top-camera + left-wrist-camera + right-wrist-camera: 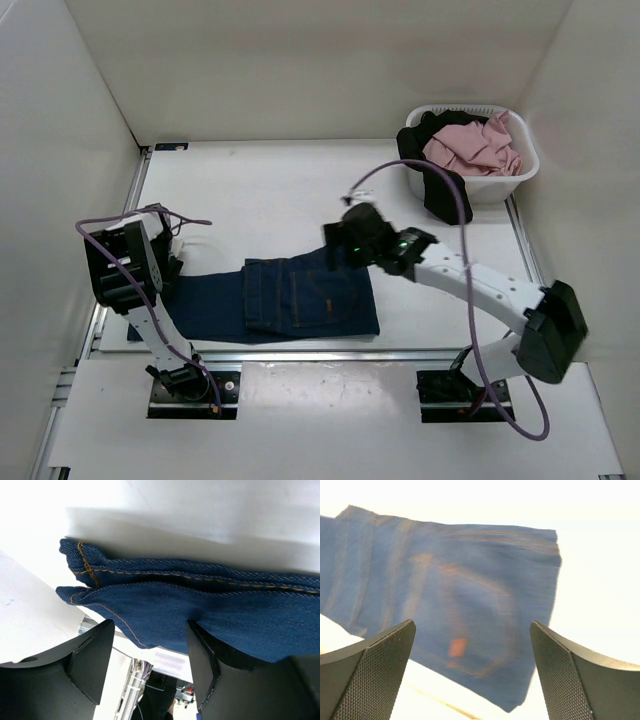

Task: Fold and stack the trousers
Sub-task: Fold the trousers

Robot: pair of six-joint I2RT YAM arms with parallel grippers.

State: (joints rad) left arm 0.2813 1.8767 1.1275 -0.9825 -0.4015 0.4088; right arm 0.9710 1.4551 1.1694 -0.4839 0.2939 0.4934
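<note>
Right fingers (580, 680) wide above folded navy trousers (300, 300); left fingers (90, 660) apart at hem.

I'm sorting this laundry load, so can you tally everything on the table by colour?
White: 1, the white plastic laundry basket
Blue: 1, the dark navy-blue denim jeans, lying flat between the arms
Pink: 1, the crumpled pink cloth inside the basket
Black: 1, the black garment draped over the basket's front rim
Total: 4
</note>
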